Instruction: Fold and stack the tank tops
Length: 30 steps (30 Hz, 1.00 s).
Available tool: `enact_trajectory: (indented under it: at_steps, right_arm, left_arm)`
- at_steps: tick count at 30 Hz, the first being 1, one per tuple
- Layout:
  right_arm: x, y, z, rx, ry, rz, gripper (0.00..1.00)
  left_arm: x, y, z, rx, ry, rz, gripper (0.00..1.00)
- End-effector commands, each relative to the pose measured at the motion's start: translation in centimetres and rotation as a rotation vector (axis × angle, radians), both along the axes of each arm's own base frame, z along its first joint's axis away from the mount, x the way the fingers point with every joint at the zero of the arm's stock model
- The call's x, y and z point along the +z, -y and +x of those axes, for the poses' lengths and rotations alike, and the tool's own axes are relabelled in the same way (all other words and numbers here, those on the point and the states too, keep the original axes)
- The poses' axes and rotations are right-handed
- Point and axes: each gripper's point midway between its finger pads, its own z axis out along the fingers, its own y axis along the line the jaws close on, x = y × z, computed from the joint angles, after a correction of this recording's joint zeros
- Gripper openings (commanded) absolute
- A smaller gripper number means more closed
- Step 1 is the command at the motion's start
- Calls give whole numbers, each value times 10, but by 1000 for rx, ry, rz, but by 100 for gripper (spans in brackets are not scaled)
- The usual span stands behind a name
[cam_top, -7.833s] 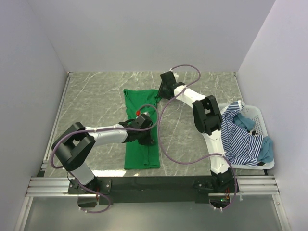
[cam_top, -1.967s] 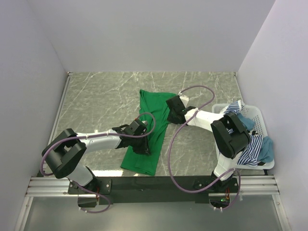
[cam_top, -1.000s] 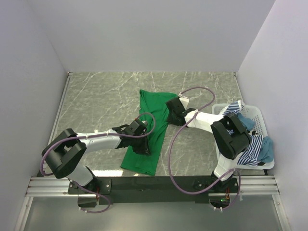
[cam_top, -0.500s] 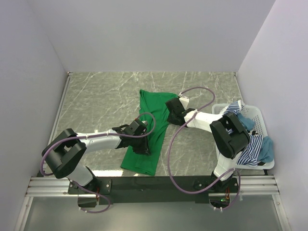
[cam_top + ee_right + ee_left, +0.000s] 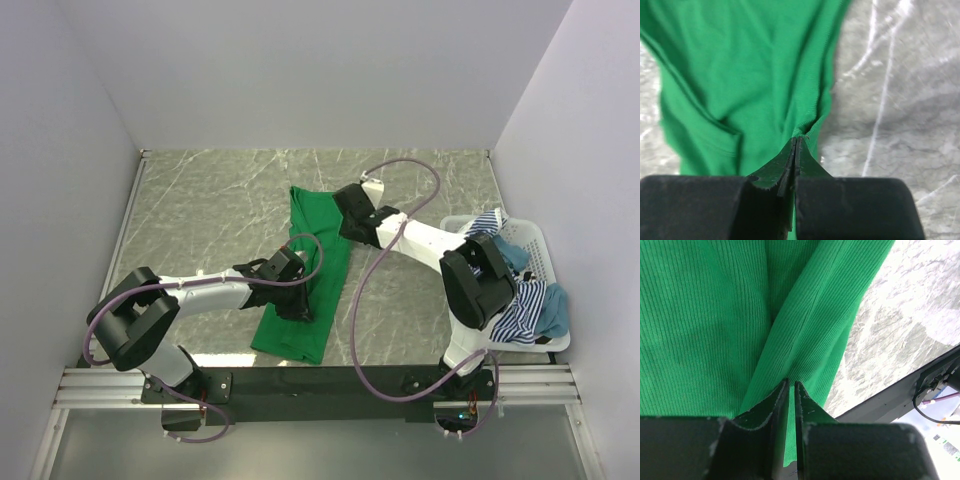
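The green tank top (image 5: 318,265) lies on the table (image 5: 200,200). It is soft, light and floppy. The left gripper (image 5: 791,383) is just over a fold near its 7 o'clock end. The right gripper (image 5: 796,138) pinches its 1 o'clock edge. The edges look best to hold.

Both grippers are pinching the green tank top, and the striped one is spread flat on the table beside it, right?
No. The striped top lies crumpled in the white basket, as the top view shows. Only the right gripper pinches the green tank top.
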Motion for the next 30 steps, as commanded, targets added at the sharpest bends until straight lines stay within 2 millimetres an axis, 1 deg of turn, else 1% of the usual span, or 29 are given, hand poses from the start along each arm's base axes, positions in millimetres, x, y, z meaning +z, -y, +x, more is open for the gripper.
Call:
enact_trajectory:
  at_steps: [1, 6, 7, 8, 10, 11, 12, 14, 15, 16, 17, 19, 21, 22, 23, 24, 25, 26, 28, 30]
  right_arm:
    - [17, -12, 15, 7, 44, -37, 0]
    - [15, -32, 26, 39, 40, -59, 0]
    - [20, -37, 31, 43, 48, -54, 0]
    - [12, -41, 31, 53, 33, -68, 0]
    - [8, -45, 34, 58, 24, -81, 0]
    - [7, -47, 34, 61, 22, -83, 0]
    - [5, -48, 33, 64, 18, -83, 0]
    - [2, -48, 32, 65, 15, -79, 0]
    - [1, -47, 31, 63, 14, -80, 0]
    - [1, -47, 30, 64, 12, -80, 0]
    - [1, -46, 29, 64, 13, -79, 0]
    - [1, -45, 28, 64, 14, -81, 0]
    - [0, -44, 27, 66, 12, -82, 0]
    - [2, -45, 28, 66, 18, -77, 0]
    - [2, -46, 27, 67, 19, -74, 0]
    - [1, -45, 27, 68, 17, -75, 0]
    - [2, -45, 27, 67, 18, -73, 0]
    - [2, -45, 28, 67, 19, -73, 0]
    - [3, -45, 27, 68, 20, -71, 0]
    - [3, -45, 27, 67, 22, -69, 0]
  left_arm:
    - [13, 3, 6, -10, 51, -33, 15]
    - [15, 0, 6, 2, 54, -29, 15]
    - [16, 0, 7, 8, 58, -29, 15]
    - [21, -1, 8, 18, 75, -31, 15]
    - [27, -6, 10, 37, 90, -24, 16]
    - [35, -7, 14, 54, 122, -26, 17]
    - [39, -11, 16, 66, 133, -16, 18]
    - [43, -23, 21, 103, 161, 39, 21]
    - [49, -27, 21, 111, 176, 42, 22]
    - [46, -34, 17, 114, 165, 73, 27]
    - [47, -37, 17, 120, 170, 82, 29]
    - [39, -46, 9, 115, 143, 112, 30]
    - [35, -48, 4, 113, 131, 111, 32]
    - [31, -51, -1, 109, 118, 116, 36]
    - [32, -48, -1, 102, 124, 98, 38]
    - [32, -46, -5, 82, 108, 81, 40]
    - [30, -45, -6, 77, 101, 76, 44]
    - [31, -43, -7, 68, 99, 61, 47]
    - [29, -43, -10, 63, 87, 61, 49]
    - [27, -43, -12, 60, 81, 63, 50]
